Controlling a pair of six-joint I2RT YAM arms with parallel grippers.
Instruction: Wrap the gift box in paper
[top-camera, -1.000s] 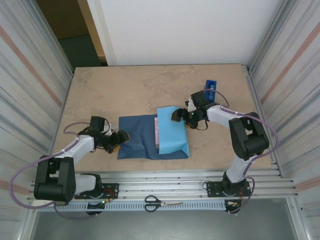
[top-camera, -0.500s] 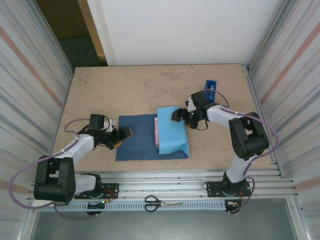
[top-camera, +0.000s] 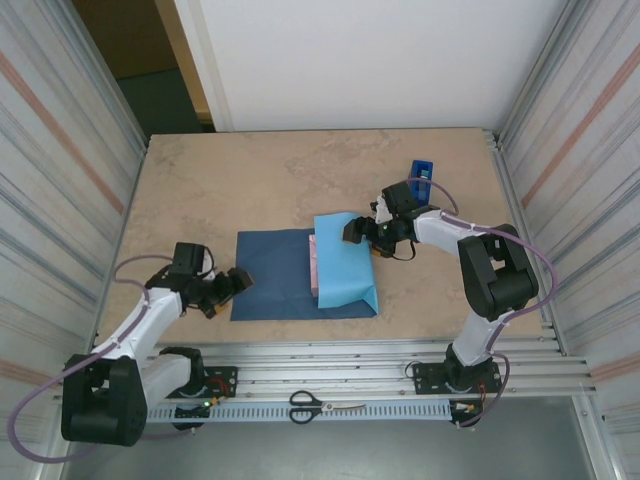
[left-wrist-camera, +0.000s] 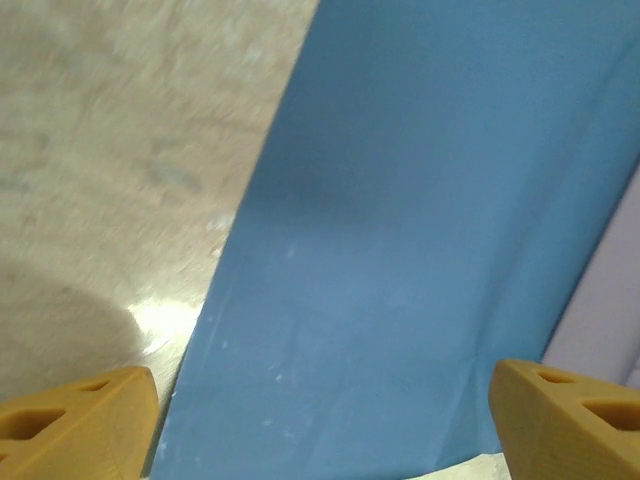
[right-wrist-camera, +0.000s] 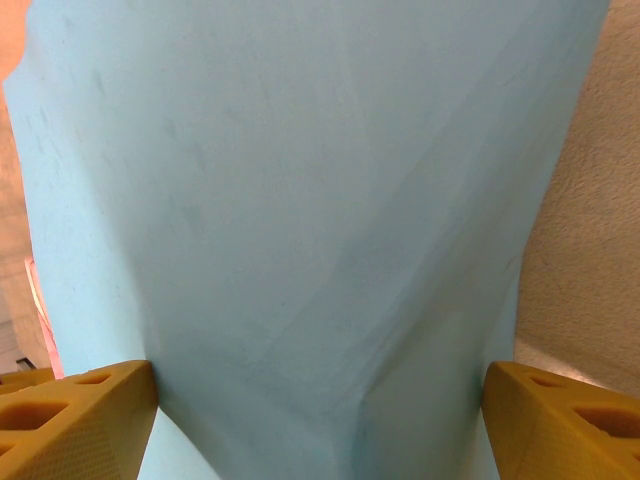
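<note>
The left end effector (top-camera: 236, 283) and right end effector (top-camera: 358, 232) were both released. Unheld, the paper (top-camera: 272, 278) could perhaps unfold off the gift box (top-camera: 313, 262).

No text, label, brand, number or sign can be read. The paper (left-wrist-camera: 400, 250) just ahead of the left jaws and of the right jaws is plain blue. The tape dispenser (top-camera: 421, 172) is too small to tell any marking.

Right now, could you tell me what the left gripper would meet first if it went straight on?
Most likely the paper: the left gripper points at its navy left edge, just ahead. The gift box lies farther on. The gripper is low over the table.
</note>
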